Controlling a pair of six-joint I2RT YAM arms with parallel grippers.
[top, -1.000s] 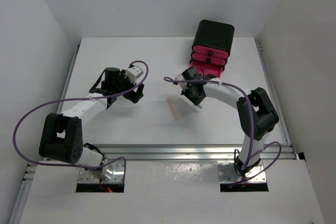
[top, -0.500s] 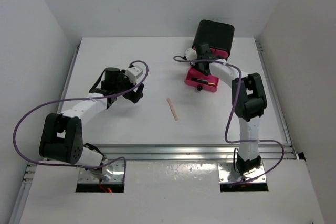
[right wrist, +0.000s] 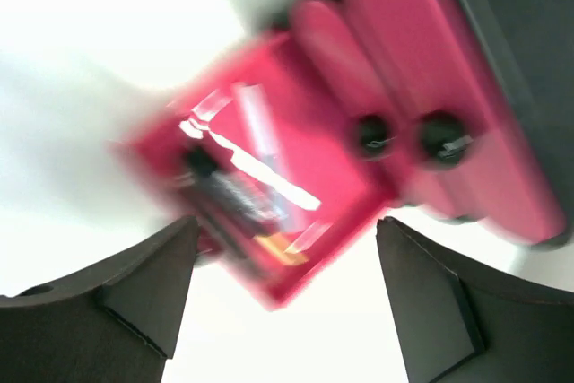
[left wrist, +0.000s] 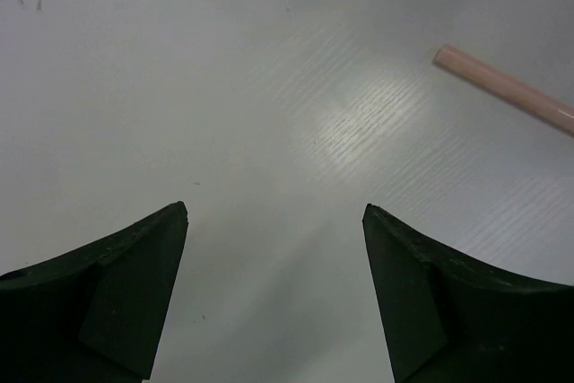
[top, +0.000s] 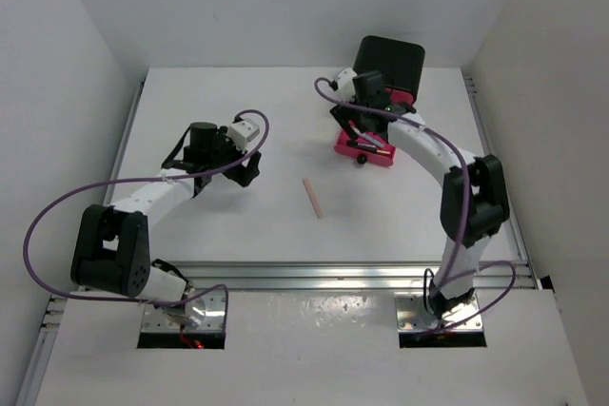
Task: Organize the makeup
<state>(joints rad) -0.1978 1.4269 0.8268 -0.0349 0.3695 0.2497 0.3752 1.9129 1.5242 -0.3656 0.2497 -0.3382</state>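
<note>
A pink stick (top: 312,198) lies alone on the white table, also showing at the upper right of the left wrist view as the pink stick (left wrist: 502,89). My left gripper (top: 249,174) is to its left, low over bare table; the left gripper (left wrist: 274,207) is open and empty. The bottom pink drawer (top: 366,147) is pulled out of the black box (top: 388,68). It holds a black pencil-like piece (top: 366,143) and an orange piece (top: 381,151). My right gripper (top: 350,125) hovers over that drawer (right wrist: 341,177); the right gripper (right wrist: 287,221) is open with nothing between its fingers. That view is blurred.
Two shut pink drawers with dark knobs (right wrist: 395,136) sit above the pulled-out one. The box stands at the table's back right, near the right wall. A metal rail (top: 324,275) runs along the near edge in front of the arm bases.
My right gripper has moved from mid-table back over the pulled-out drawer, and its jaws have opened. The left arm and the pink stick have not moved.
</note>
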